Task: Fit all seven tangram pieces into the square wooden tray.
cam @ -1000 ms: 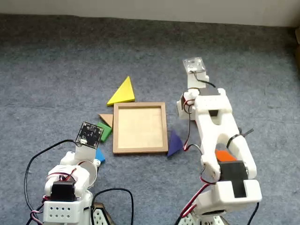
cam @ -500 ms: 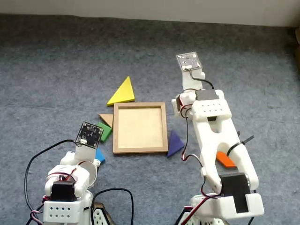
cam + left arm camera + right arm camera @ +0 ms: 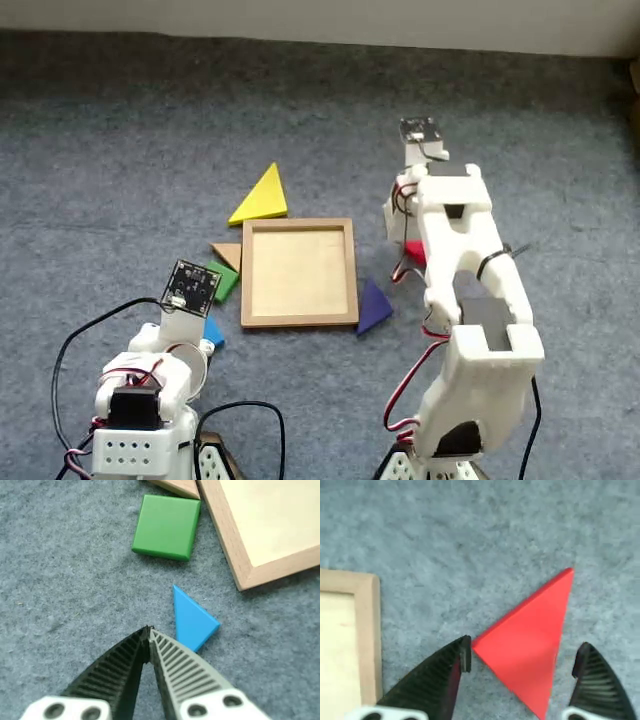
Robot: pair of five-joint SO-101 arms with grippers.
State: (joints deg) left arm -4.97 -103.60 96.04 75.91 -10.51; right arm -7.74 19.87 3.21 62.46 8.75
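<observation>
Yellow triangle [image 3: 262, 197] and green square [image 3: 166, 526] (flat) lie beside tray [image 3: 300, 321]

Right gripper [image 3: 523, 655] is spread wide, dark ribbed fingers [image 3: 435, 680] straddling the red triangle [image 3: 527, 640]. The triangle lies flat on the grey carpet [image 3: 445, 530], with most of its body in the gap between the two tips. One fingertip sits right at a corner of the triangle, contact unclear; the other is just off its edge with a sliver of carpet between. A corner of the wooden tray [image 3: 367, 630] shows beyond the first finger, apart from the triangle, its light inner floor visible.
</observation>
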